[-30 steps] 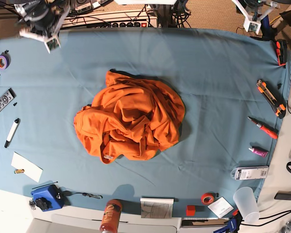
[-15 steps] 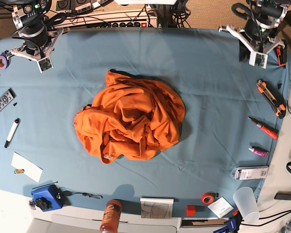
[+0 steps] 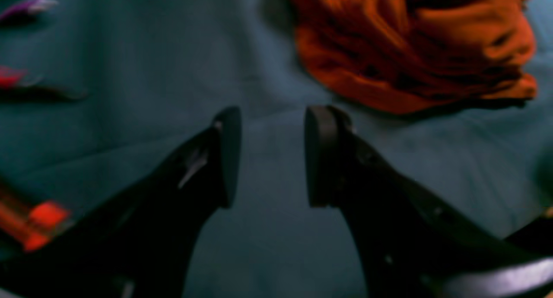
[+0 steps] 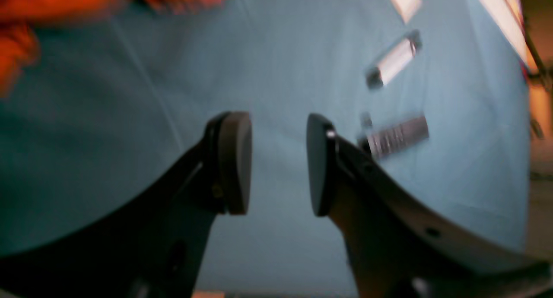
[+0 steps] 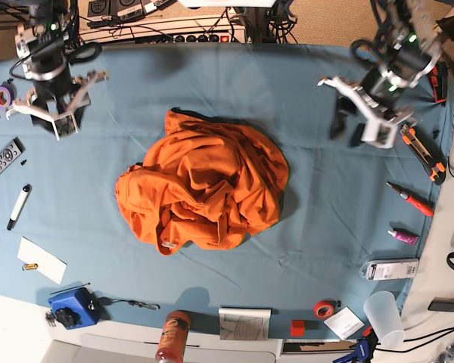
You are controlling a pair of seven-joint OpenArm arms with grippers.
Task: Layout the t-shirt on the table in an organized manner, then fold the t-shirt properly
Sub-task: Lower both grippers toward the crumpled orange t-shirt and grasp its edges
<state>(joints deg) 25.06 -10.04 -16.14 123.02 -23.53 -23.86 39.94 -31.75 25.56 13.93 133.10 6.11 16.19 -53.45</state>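
1. Base view: the table [image 5: 212, 76], covered in wrinkled teal-blue cloth, fills most of the picture. The t-shirt [image 5: 203, 190] lies crumpled in a bright orange heap at its middle, not spread out.
2. The right gripper [image 5: 47, 113] hovers over the table's far left part, well apart from the t-shirt. A remote control [image 5: 2, 160] and a marker pen [image 5: 18, 206] lie near the left edge below it.
3. The left gripper [image 5: 357, 128] hovers over the far right part, also apart from the t-shirt. An orange utility knife [image 5: 422, 153] lies just beside it, with a red pen [image 5: 410, 199] nearer the front edge.
4. Left wrist view, blurred: the left gripper [image 3: 270, 155] has its 2 dark fingers spread with bare teal cloth between them, holding nothing. The t-shirt [image 3: 414, 47] sits ahead and to the right, not touching the fingers.
5. Right wrist view, blurred: the right gripper [image 4: 278, 162] is likewise spread and empty above bare cloth. An edge of the t-shirt [image 4: 77, 4] shows at the top left, and the remote control [image 4: 395, 136] lies just beyond the right finger.
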